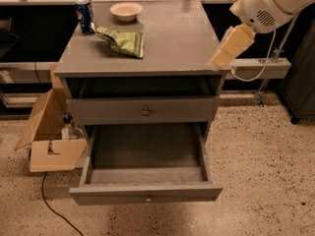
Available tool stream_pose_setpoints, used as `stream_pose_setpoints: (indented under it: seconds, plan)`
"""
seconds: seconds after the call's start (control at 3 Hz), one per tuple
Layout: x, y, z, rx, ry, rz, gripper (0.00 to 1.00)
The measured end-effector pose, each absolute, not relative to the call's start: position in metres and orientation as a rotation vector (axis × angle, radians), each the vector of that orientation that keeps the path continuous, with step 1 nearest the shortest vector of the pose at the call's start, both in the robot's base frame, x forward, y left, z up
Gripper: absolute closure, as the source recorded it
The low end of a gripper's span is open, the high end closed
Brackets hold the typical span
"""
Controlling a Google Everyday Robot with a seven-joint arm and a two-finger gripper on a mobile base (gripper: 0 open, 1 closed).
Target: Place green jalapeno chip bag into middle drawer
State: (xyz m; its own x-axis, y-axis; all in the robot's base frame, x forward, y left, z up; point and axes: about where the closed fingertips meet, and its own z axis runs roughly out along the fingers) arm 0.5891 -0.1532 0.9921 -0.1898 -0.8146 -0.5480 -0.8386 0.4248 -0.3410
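Progress: middle drawer (147, 196) pulled out, nothing inside. Leaves grab and drop to do, with the chip bag (123, 41) lying on the cabinet top (172, 43) just beside the soda can (84, 14). Shows the gripper (229, 45) by the top's right front corner, well apart from the bag, holding nothing visible; cannot tell how wide.

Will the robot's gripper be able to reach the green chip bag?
Probably yes. The gripper hangs over the cabinet top's right edge, the green jalapeno chip bag lies at the left, and only bare top lies between them.
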Motion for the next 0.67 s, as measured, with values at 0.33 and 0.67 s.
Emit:
stream_pose_setpoints:
  seconds: [0.33,0.67]
  plan:
    - [0.589,-0.153,0.992,-1.393,2.004,0.045,0.0]
    - [0.622,-0.123,0.968,-1.422,1.974,0.043,0.0]
